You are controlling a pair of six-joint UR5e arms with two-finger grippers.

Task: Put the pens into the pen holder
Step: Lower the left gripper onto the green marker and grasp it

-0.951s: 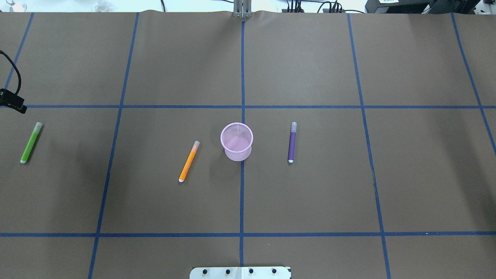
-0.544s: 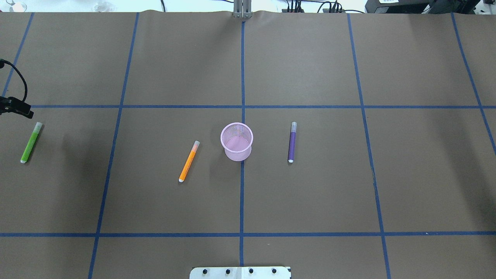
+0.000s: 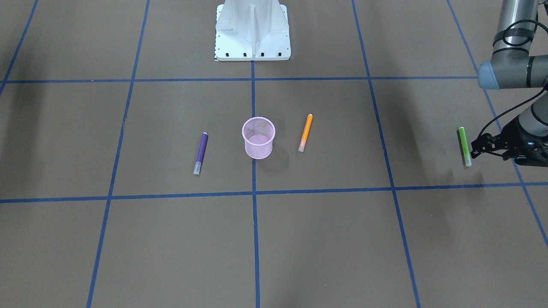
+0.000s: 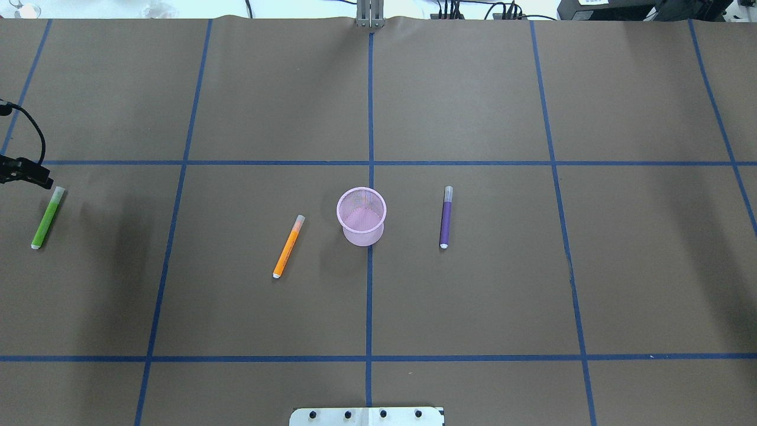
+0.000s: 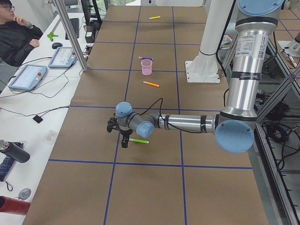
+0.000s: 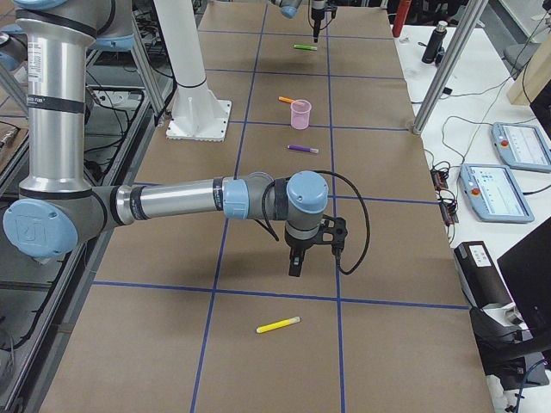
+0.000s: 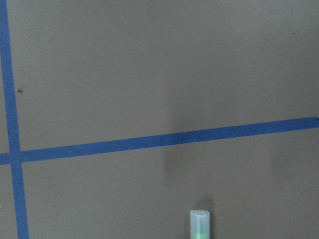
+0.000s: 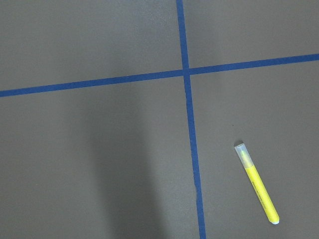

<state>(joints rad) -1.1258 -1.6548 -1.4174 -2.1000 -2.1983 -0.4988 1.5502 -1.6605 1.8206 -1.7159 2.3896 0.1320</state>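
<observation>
Overhead exterior, change: the left gripper (image 4: 36, 176) has crept nearer over the last second and now sits just beside the pale cap end of the green pen (image 4: 46, 219). No contact is visible.
Left wrist view: only the green pen's cap tip shows, at the bottom edge, so the gripper is probably not yet centred over the barrel.
Left gripper state: its fingers are spread; no pen is in it.
Right gripper (image 6: 295, 262): it hangs above the table near a yellow pen (image 8: 257, 185); its fingers are spread.
Unmoved: the pen holder (image 4: 361, 236) stands upright at centre. The orange pen (image 4: 288, 247) lies flat to its left and the purple pen (image 4: 445, 218) to its right, both apart from it.
Meaning: the first pick looks about to begin, and every pen still lies on the table.
</observation>
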